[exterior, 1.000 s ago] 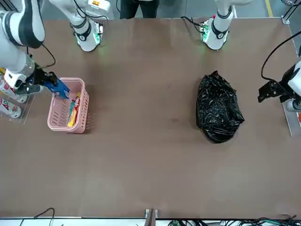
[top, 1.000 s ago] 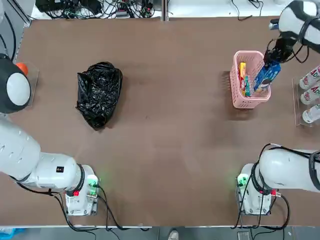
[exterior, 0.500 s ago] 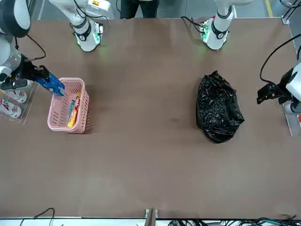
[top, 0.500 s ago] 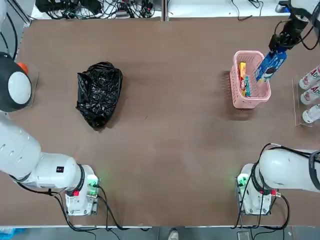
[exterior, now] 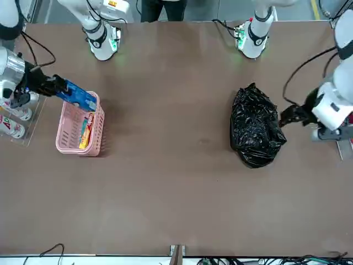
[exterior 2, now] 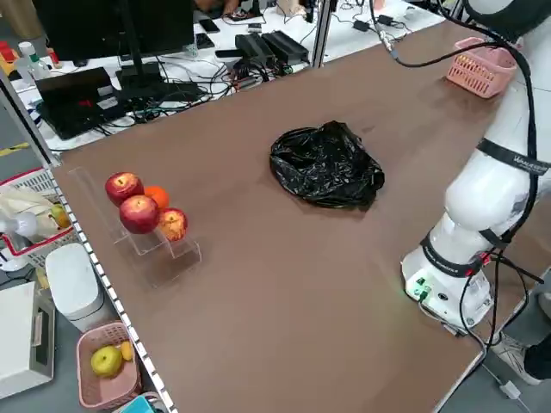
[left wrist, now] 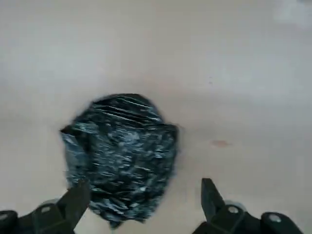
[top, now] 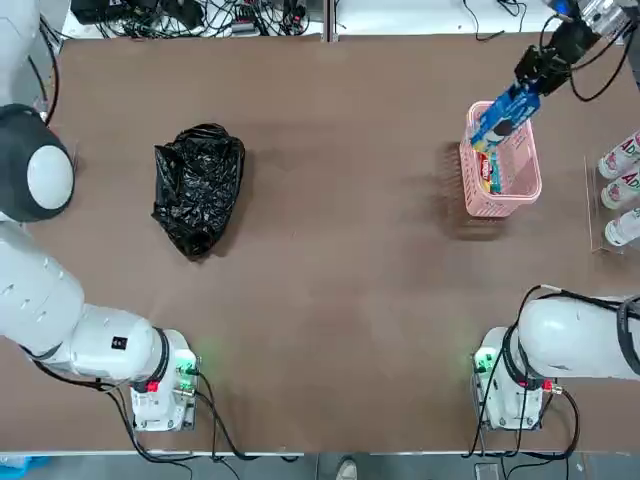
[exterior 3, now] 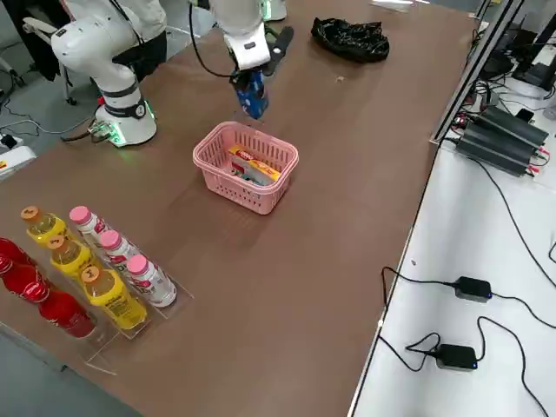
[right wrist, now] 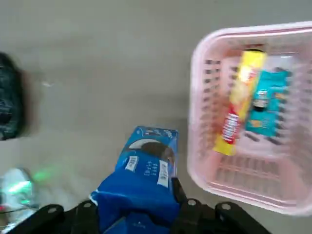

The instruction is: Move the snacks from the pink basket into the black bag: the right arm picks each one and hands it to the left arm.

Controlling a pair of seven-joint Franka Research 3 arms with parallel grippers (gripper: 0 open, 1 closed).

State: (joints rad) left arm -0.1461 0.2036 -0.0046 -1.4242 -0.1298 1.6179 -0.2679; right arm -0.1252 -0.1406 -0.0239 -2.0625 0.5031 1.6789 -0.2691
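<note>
The right hand (exterior: 62, 87) grips the blue cookie pack (exterior: 80, 97) above the pink basket (exterior: 69, 144). The left hand (left wrist: 141, 197), open, moves toward the black bag (left wrist: 122, 151). Next probably comes the handover between them.

Glossy wrinkled plastic black bag (top: 198, 188); slotted plastic pink basket (top: 520, 190).

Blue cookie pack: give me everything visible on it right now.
The blue cookie pack is a glossy blue wrapper printed with a dark round cookie and small white labels. The right gripper has it clamped at one end, lifted clear of the pink basket and tilted, its free end over the basket's rim on the black bag's side. Nothing else touches it.
</note>
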